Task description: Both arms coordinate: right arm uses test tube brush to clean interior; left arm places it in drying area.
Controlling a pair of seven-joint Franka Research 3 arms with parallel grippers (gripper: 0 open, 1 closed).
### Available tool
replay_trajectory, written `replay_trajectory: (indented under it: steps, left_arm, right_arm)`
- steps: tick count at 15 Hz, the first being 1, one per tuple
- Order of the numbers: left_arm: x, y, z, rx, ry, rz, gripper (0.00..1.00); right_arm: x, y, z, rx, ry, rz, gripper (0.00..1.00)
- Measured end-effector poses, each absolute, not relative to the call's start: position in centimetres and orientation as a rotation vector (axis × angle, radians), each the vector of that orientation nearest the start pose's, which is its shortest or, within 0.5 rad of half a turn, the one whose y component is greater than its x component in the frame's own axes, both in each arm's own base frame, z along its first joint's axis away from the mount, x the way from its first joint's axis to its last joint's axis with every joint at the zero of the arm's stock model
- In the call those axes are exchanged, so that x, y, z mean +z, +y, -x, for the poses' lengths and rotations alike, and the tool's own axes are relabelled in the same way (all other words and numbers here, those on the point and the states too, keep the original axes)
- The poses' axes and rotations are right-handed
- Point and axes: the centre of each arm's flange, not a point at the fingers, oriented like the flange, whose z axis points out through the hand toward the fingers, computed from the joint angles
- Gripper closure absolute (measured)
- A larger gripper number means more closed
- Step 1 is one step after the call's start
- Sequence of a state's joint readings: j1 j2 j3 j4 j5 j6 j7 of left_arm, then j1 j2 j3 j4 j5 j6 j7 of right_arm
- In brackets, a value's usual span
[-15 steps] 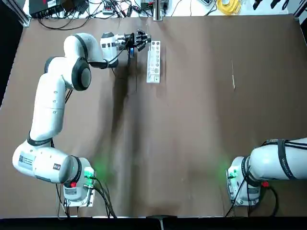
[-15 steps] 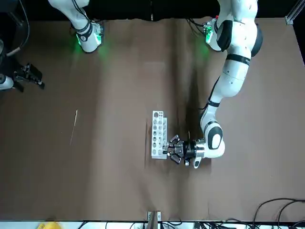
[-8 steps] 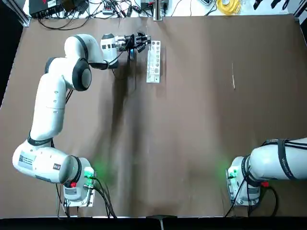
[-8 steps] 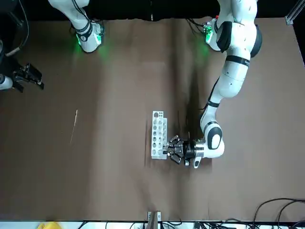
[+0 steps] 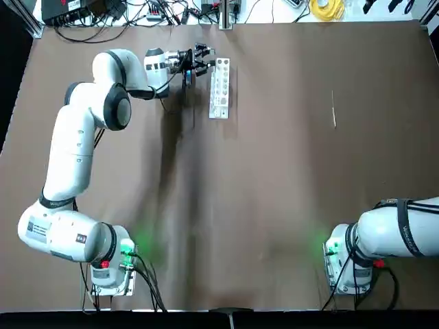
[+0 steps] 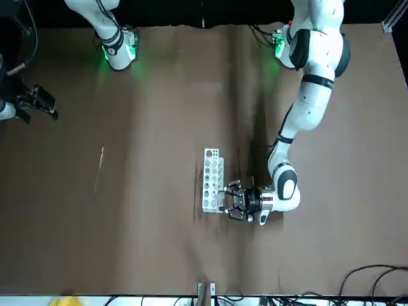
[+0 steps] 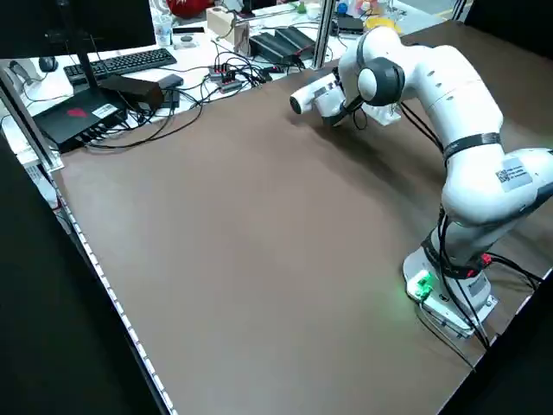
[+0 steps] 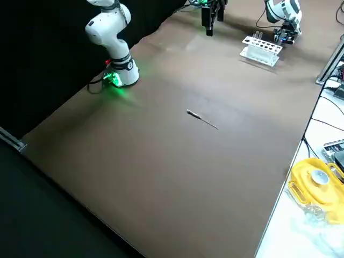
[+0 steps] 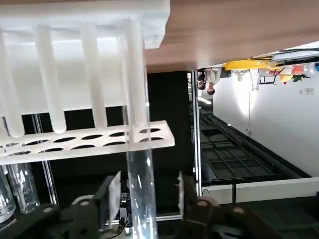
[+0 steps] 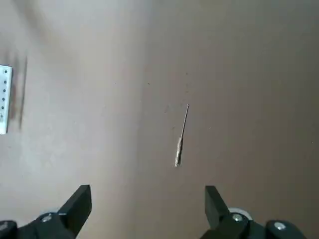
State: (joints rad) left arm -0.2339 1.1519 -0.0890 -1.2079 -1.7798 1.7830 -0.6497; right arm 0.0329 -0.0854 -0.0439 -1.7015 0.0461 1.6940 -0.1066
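Note:
The drying area is a white rack at the far middle of the table. A clear test tube stands in its end hole. My left gripper is at that far end, open, with a finger on either side of the tube and a gap between each and the glass. The test tube brush lies alone on the table on the right side. My right gripper hovers high above the brush, open and empty.
Cables and electronics line the table's far edge, with a metal post just behind the rack and a yellow item farther right. A keyboard sits on the desk beyond. The arm bases stand at the near edge.
The left gripper's fingers have spread apart beside the rack's far end, letting go of the tube. The right arm and the brush have not moved.

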Motion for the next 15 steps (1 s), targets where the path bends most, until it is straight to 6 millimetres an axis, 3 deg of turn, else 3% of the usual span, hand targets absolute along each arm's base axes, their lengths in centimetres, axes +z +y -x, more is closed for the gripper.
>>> replay_trajectory:
  steps: [4,7,12,15]
  left_arm:
    - [11.9,-29.6,-68.9,-1.149,1.101,-1.177,0.00]
    - [14.1,-28.8,-70.2,-1.126,1.072,-1.179,0.00]
    - [23.2,-26.2,-71.7,-1.178,0.983,-1.293,0.00]
    - [28.8,-24.8,-71.4,-1.177,0.965,-1.487,0.00]
  right_arm:
    - [62.0,-0.3,-53.9,-0.125,-0.142,3.091,0.00]
    - [61.9,-0.2,-53.9,-0.122,-0.143,3.091,0.00]
    - [61.2,0.1,-54.3,-0.099,-0.162,3.091,0.00]
    - [61.1,0.3,-54.3,-0.097,-0.169,3.091,0.00]
